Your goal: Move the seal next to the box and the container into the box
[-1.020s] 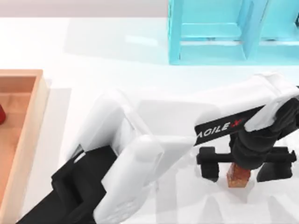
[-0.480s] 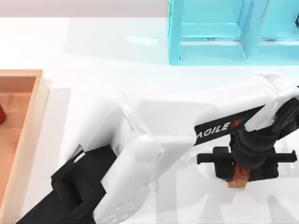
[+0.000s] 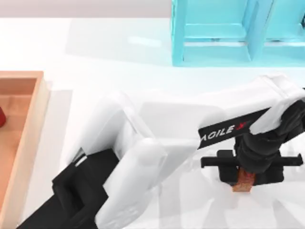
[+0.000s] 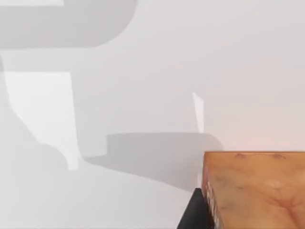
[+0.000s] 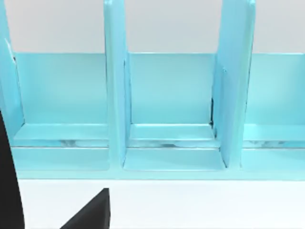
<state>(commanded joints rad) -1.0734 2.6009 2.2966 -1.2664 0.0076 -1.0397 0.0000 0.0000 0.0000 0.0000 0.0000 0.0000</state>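
L hand clamped on seal, low at worktop's right, nr turquoise cabinet; box at far left edge; R arm parked centre-left, its hand's state can't tell.

Compared with a second ago, the fingers of the left end effector stand much closer together: then they were spread wide on either side of the seal, well apart from it, and now they press against its two flanks at the right side of the surface. That closing was already done half a second ago. Since then the left end effector and the seal have not visibly moved in the top view.
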